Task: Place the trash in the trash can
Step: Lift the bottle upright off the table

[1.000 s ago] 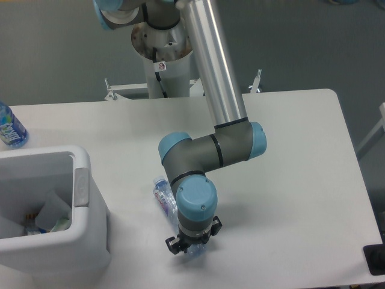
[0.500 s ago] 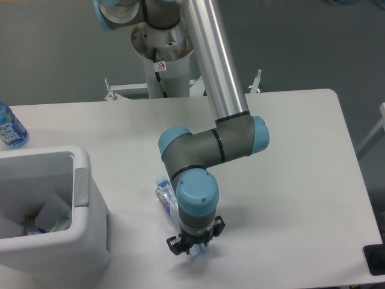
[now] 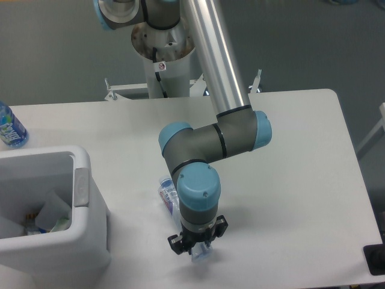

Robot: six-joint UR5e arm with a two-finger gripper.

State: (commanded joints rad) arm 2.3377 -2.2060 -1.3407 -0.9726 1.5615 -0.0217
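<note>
Reached down from a silver upper tube point(image 3: 218, 57) through a grey elbow with pale blue caps point(image 3: 210, 144), the wrist pointed straight at the white table point(image 3: 301, 180). Ended in the black claw point(image 3: 198, 244), hung low over the near part of the tabletop, its fingers visible from above on both sides below the round blue wrist cap. Had those fingers clamped on the bottle.

Hung directly under and behind the claw: the clear plastic bottle point(image 3: 168, 194), lifted off the table, one end poking out in front of the claw as a glassy tip, the other stretching back past the wrist toward the far left. Carried a blue-and-red label, its lettering too small to read.

Stood well to the left of the claw: the trash can point(image 3: 90, 241), white, thick-walled, round-cornered, smooth plastic, with a grey patch on its rim. Held crumpled whitish scrap point(image 3: 53, 211) with a touch of green inside.

Stood far off to the left and behind, at the table's edge: a second bottle point(image 3: 10, 127), blue-labelled, print blurred. Showed a small round sticker on the white base column point(image 3: 161, 66) behind the claw, unreadable.
</note>
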